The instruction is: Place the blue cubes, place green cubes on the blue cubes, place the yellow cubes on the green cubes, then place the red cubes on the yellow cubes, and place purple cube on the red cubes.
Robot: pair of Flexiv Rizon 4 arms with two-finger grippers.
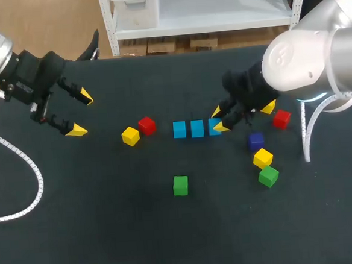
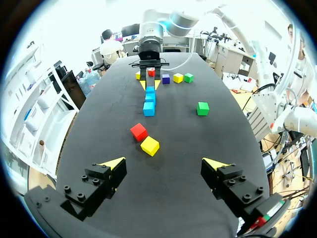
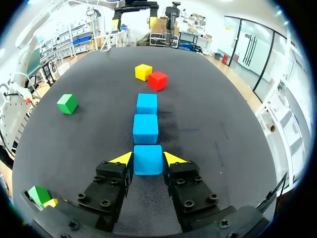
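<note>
the right pincer (image 3: 147, 157) is closed on the end blue cube (image 3: 147, 163), one finger against each side, down on the black worktop (image 1: 110, 233). two more blue cubes (image 3: 145, 128) line up with it in a tight straight row. past the row's far end a red cube (image 3: 157, 80) and a yellow cube (image 3: 143, 72) lie side by side. a lone green cube (image 1: 180, 185) sits apart. near the right arm are a purple cube (image 1: 256, 140), a second yellow cube (image 1: 263, 158), a second green cube (image 1: 268, 175) and a second red cube (image 1: 281, 119). the left pincer (image 1: 81, 113) hangs open, holding nothing, well apart from the cubes.
</note>
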